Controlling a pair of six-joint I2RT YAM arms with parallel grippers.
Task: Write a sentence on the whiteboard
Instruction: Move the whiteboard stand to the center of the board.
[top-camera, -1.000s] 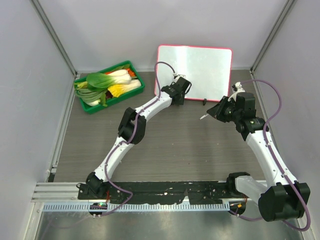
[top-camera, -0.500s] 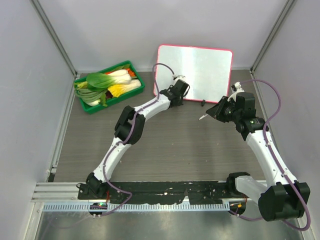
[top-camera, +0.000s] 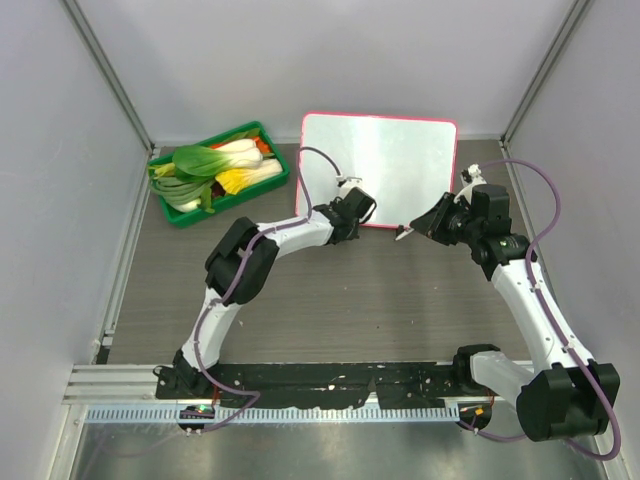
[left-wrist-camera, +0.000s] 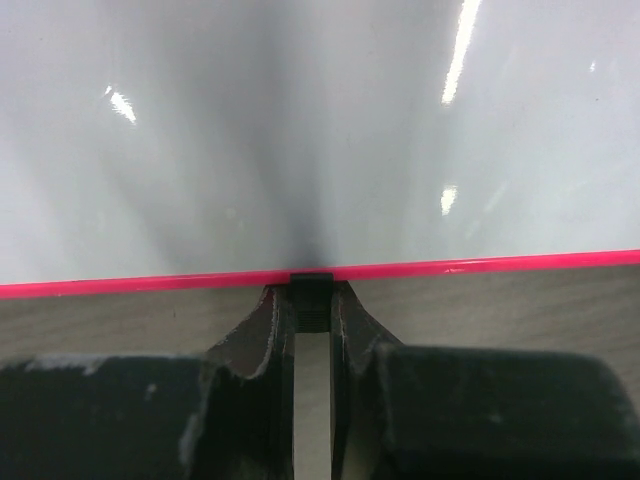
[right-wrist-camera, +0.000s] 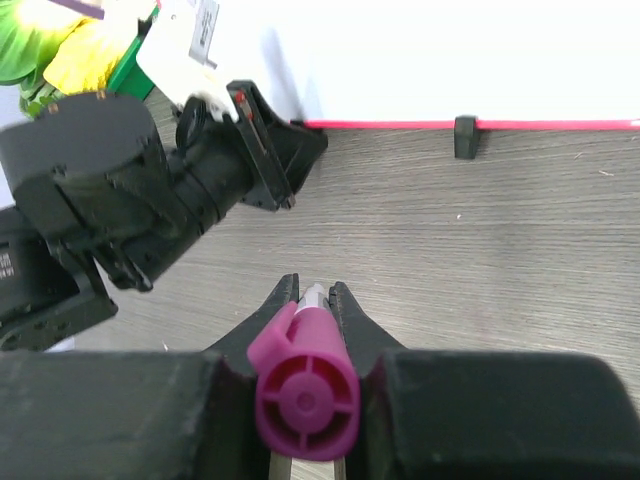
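at the whiteboard's lower edge: one pair of jaws on a foot, the other holding a marker

toward the far side of the grey wood-grain bench (top-camera: 380, 300), the whiteboard (top-camera: 378, 170) stands on its lower edge. it is a large glossy white rectangle in a thin pink-red frame with rounded corners. in the left wrist view its surface fills the upper half, plain white with a few bright glints of light.

the left jaws are at the whiteboard's lower edge, left of its middle. the left wrist view looks straight along them: they are drawn close together and clenched on a black foot (left-wrist-camera: 311, 290) that sits directly under the pink frame.

a second black foot (right-wrist-camera: 465, 137) shows in the right wrist view, further right along the same lower edge, resting on the bench.

the right jaws are in front of the whiteboard's lower right part, near it but apart from it, with bare bench between. they are clamped around a marker (right-wrist-camera: 305, 390) with a purple-magenta body. its round rear end faces the wrist camera and its pale front end points toward the board.

to the left of the whiteboard, near its upper left corner, sits a green tray (top-camera: 268, 184) of leafy green, white and yellow vegetables.
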